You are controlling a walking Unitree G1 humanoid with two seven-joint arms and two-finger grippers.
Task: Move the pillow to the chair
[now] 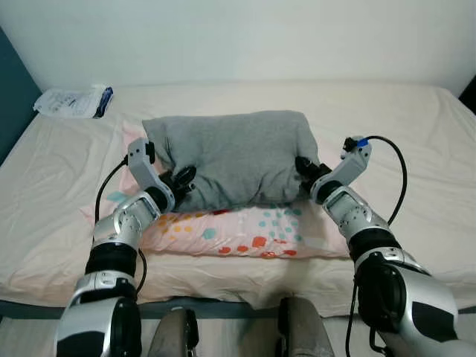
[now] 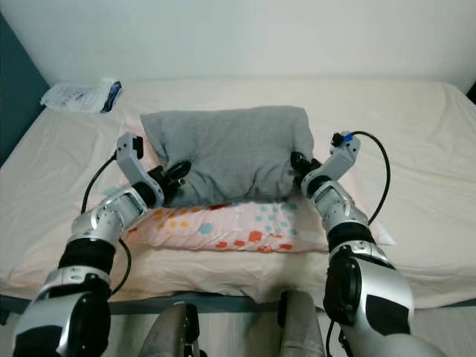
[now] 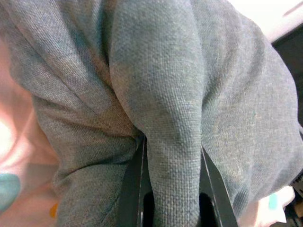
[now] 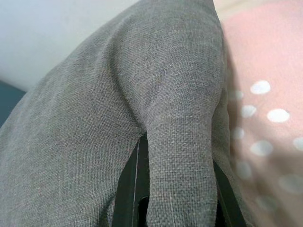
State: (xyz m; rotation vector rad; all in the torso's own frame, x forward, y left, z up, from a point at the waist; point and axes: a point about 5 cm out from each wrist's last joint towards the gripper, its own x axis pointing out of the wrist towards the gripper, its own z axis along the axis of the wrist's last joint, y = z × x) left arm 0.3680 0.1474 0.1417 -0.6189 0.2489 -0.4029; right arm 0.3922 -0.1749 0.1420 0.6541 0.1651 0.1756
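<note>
Gripping grey pillow (image 1: 234, 156) on cream bed (image 1: 416, 141), both claws, white wall (image 1: 245, 37)

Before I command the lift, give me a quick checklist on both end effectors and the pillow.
1. Left end effector pinching the grey pillow at its left edge: ok; the left wrist view shows a fold of fabric between the fingers.
2. Right end effector pinching the right edge: ok; a fold sits between its fingers.
3. Grips on opposite sides, roughly level: ok.
4. Grey pillow free of the pink dotted pillow beneath: not ok, it rests on it.
5. Nothing lying on top of the grey pillow: ok.
6. Chair located: cannot tell.
</note>
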